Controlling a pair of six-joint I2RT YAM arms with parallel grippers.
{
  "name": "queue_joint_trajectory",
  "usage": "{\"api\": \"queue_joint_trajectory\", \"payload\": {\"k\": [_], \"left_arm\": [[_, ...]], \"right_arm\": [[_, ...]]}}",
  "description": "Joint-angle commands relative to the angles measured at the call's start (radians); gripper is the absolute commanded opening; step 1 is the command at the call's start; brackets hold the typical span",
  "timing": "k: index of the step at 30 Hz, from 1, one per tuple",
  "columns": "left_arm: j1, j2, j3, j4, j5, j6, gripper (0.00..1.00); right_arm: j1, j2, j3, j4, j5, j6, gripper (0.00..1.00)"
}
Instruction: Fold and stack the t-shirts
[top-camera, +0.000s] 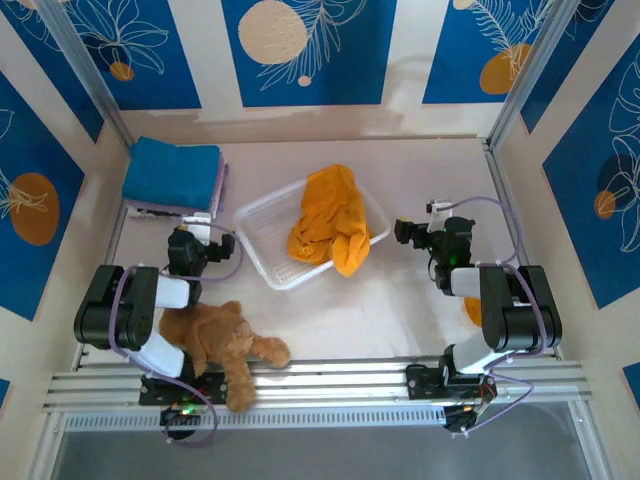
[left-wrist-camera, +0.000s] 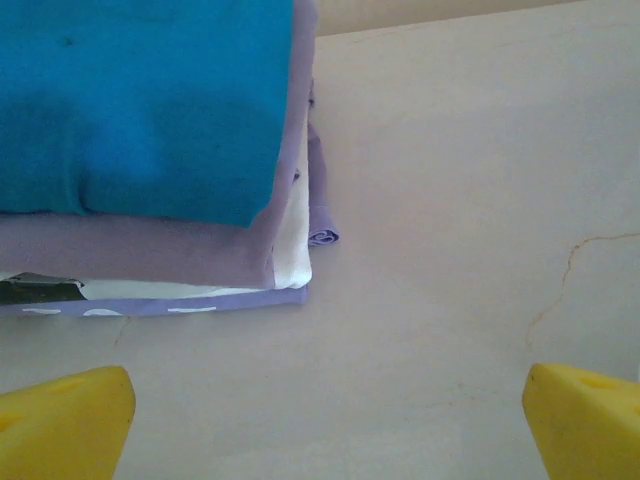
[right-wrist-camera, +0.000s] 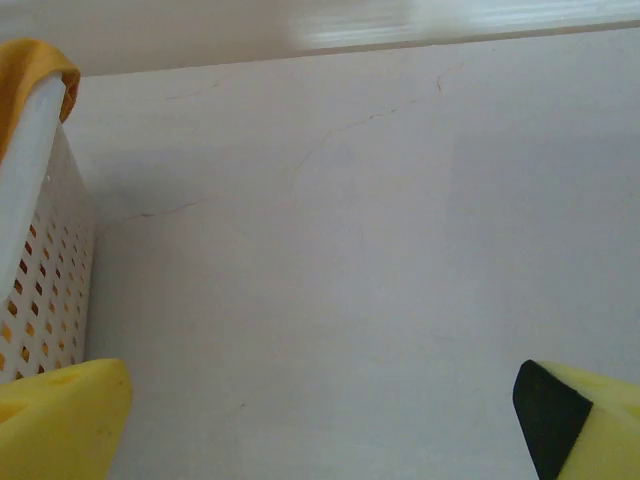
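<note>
A white perforated plastic basket stands at left, a mustard-orange cotton t-shirt draped over its rim; the right gripper gapes above the pale tabletop.

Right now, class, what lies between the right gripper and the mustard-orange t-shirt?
Beyond the open right gripper comes bare table, then the wall of the white perforated basket, over whose rim the mustard-orange t-shirt drapes; the top external view shows it.

Rose left of the basket as the left arm: black joint housings with white link shells between. Repeated right of the basket as the right arm, in the same black and white. Carried lilac cables looped along each. Ended in bright yellow jaws, one on the right faced with a black pad. Showed a small green light at the right wrist.
</note>
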Motion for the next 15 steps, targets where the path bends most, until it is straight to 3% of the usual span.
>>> {"api": "queue_joint_trajectory", "payload": {"k": [1, 15], "left_arm": [[0.001, -0.015, 0.010, -0.003, -0.010, -0.011, 0.99], [-0.001, -0.015, 0.021, -0.025, 0.016, -0.002, 0.99]], "right_arm": [[-0.003, 0.007, -0.008, 0.004, 0.007, -0.007, 0.99], [-0.003, 0.007, -0.008, 0.003, 0.007, -0.007, 0.99]]}}
